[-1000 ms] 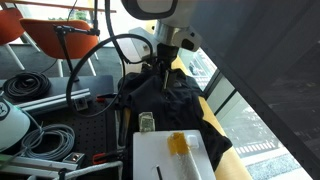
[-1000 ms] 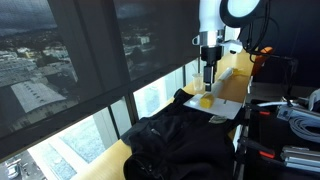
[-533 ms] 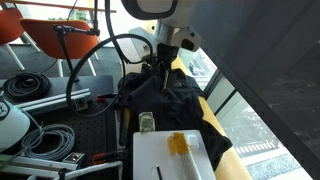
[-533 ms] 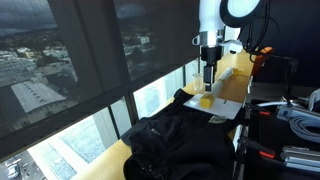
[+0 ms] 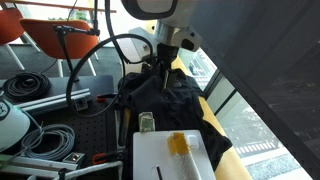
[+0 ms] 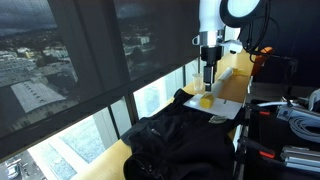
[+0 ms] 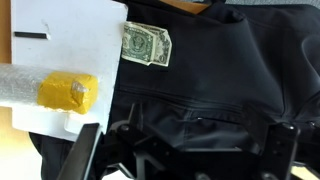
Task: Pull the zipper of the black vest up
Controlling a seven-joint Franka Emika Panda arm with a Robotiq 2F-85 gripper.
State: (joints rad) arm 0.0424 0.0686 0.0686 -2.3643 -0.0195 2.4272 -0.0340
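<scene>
Nothing moved — jaws apart, over black vest [image 7: 220,90]

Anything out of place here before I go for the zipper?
Yes: a dollar bill lies right beside the white sheet, seemingly on the edge of the vest. It has no part in this job and might shift when the fabric moves. The vest is also rumpled.

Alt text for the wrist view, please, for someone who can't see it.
A rumpled black vest fills most of the frame, with the open jaws showing at the bottom edge. At upper left a white sheet holds a clear-wrapped roll with a yellow end, and a dollar bill lies at the sheet's right edge.
</scene>
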